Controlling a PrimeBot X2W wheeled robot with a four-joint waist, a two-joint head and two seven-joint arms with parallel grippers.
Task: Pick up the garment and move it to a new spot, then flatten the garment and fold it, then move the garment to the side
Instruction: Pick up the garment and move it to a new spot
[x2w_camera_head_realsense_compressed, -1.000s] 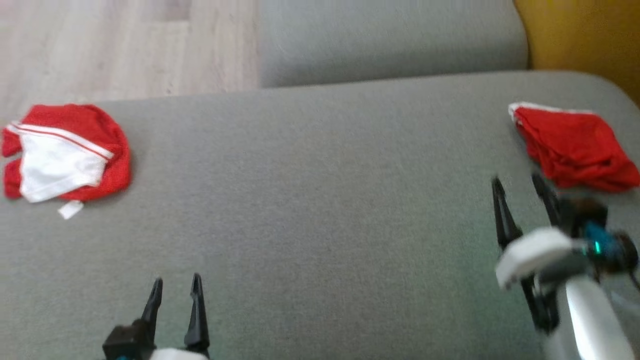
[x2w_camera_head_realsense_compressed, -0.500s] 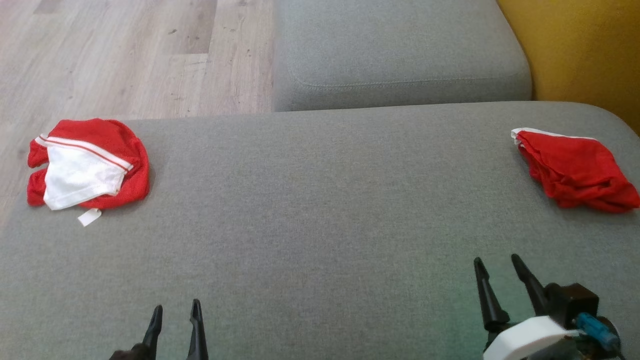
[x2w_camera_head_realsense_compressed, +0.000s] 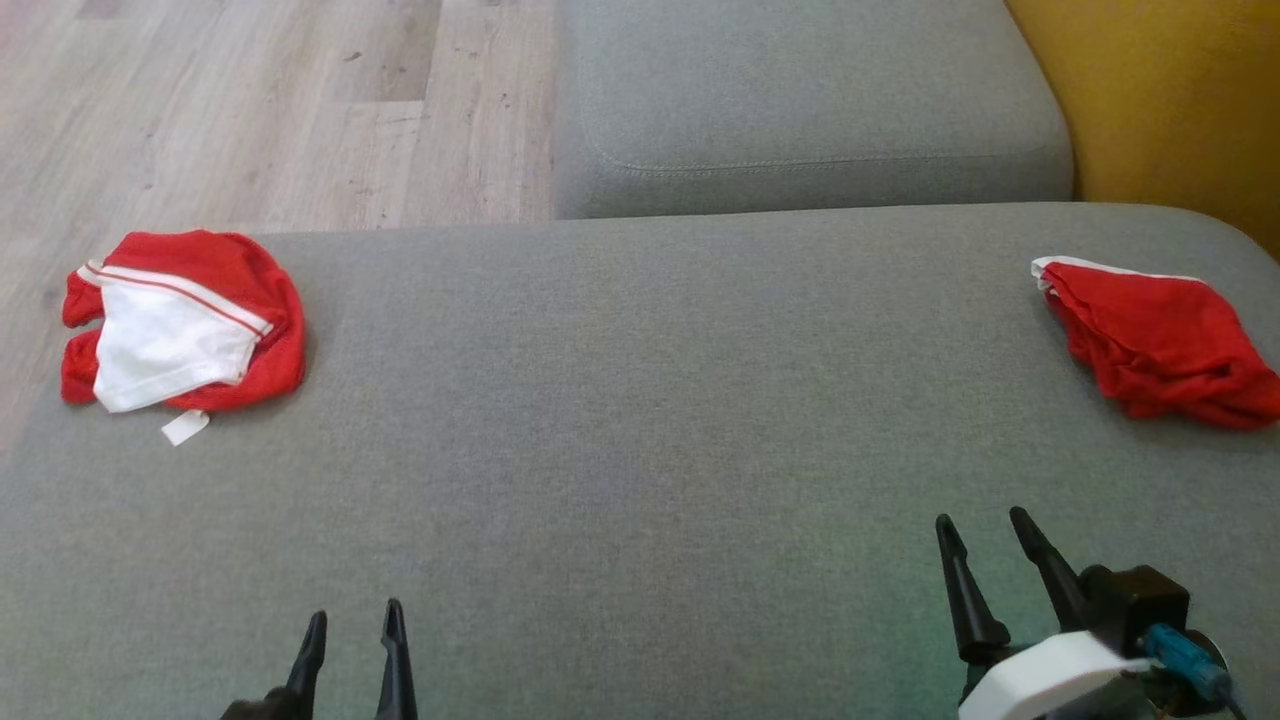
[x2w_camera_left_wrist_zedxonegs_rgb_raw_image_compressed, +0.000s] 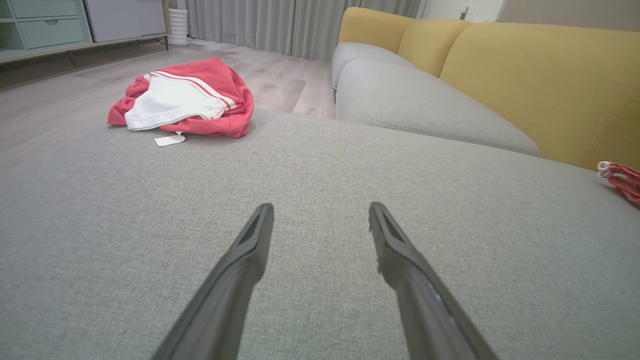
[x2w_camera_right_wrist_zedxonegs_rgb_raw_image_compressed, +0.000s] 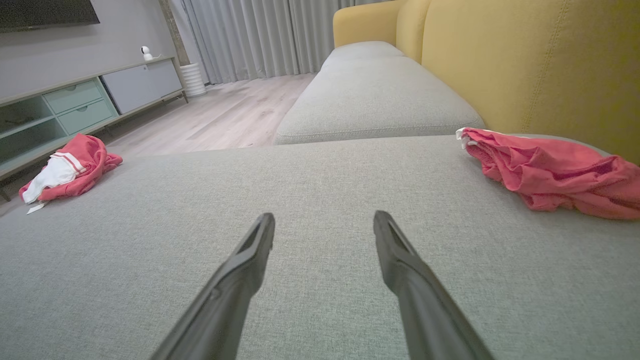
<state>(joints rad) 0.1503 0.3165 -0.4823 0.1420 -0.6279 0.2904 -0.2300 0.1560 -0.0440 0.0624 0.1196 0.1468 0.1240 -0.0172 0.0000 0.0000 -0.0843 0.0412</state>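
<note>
A crumpled red garment with a white lining and striped band (x2w_camera_head_realsense_compressed: 180, 325) (x2w_camera_left_wrist_zedxonegs_rgb_raw_image_compressed: 182, 97) (x2w_camera_right_wrist_zedxonegs_rgb_raw_image_compressed: 65, 170) lies at the far left of the grey sofa cushion (x2w_camera_head_realsense_compressed: 640, 420). A second red garment (x2w_camera_head_realsense_compressed: 1160, 340) (x2w_camera_right_wrist_zedxonegs_rgb_raw_image_compressed: 550, 167) lies bunched at the right edge, its tip showing in the left wrist view (x2w_camera_left_wrist_zedxonegs_rgb_raw_image_compressed: 622, 180). My left gripper (x2w_camera_head_realsense_compressed: 352, 622) (x2w_camera_left_wrist_zedxonegs_rgb_raw_image_compressed: 320, 212) stands open at the lower left, far from both garments. My right gripper (x2w_camera_head_realsense_compressed: 980, 530) (x2w_camera_right_wrist_zedxonegs_rgb_raw_image_compressed: 324, 222) is open at the lower right, below the right garment, holding nothing.
A second grey seat cushion (x2w_camera_head_realsense_compressed: 810, 100) lies beyond the first, with a yellow backrest (x2w_camera_head_realsense_compressed: 1160, 90) at the right. Wooden floor (x2w_camera_head_realsense_compressed: 250, 110) runs past the cushion's left edge. A pale cabinet (x2w_camera_right_wrist_zedxonegs_rgb_raw_image_compressed: 75, 105) and curtains (x2w_camera_right_wrist_zedxonegs_rgb_raw_image_compressed: 260, 35) stand across the room.
The right gripper has drawn back from beside the right garment to the lower right, still open. The head camera shifted, so the whole scene sits lower and sharper. The garments lie as before.
</note>
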